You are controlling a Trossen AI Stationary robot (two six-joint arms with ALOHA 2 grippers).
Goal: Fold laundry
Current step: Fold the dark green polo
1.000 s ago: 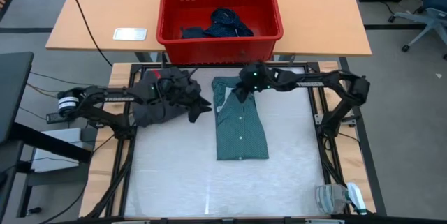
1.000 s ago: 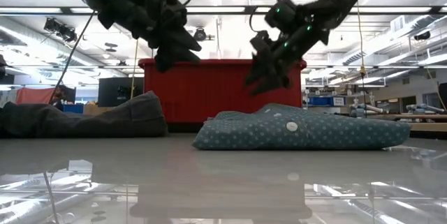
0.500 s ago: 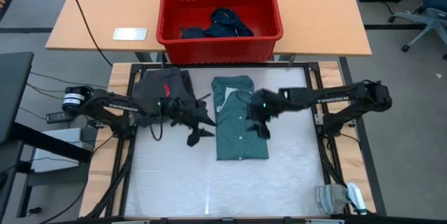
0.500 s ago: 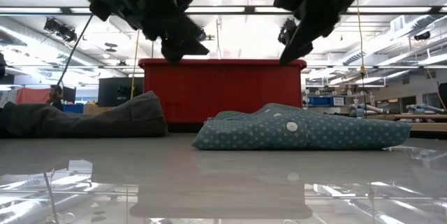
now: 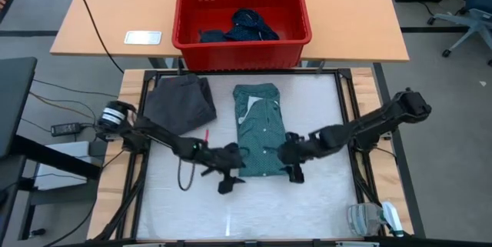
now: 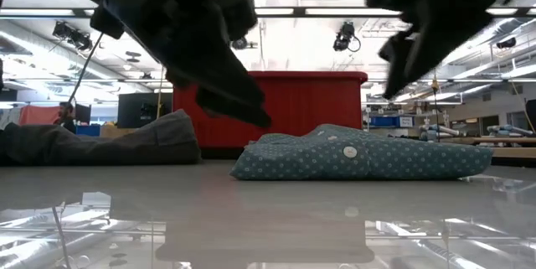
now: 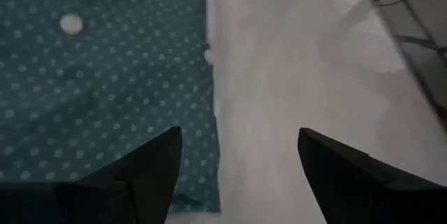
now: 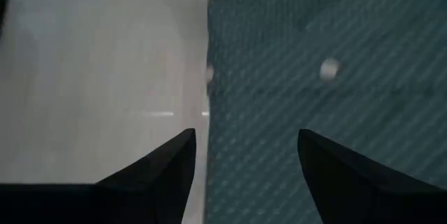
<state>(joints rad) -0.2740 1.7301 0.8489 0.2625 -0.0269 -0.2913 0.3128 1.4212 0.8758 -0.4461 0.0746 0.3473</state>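
The left gripper [image 5: 228, 179] hangs spread and empty at the near left corner of the teal shirt [image 5: 263, 130], mid-table; light, limp cloth, probably best pinched at the hem corners; the right gripper [image 5: 292, 167], likewise spread, hovers opposite.

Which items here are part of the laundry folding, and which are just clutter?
Job:
- teal dotted shirt, folded at table centre
- charcoal grey garment, folded to its left
- navy dotted garment in the basket
- left tool and right tool, open at the shirt's near corners

Lying about:
- red basket
- small white flat item on the wooden table
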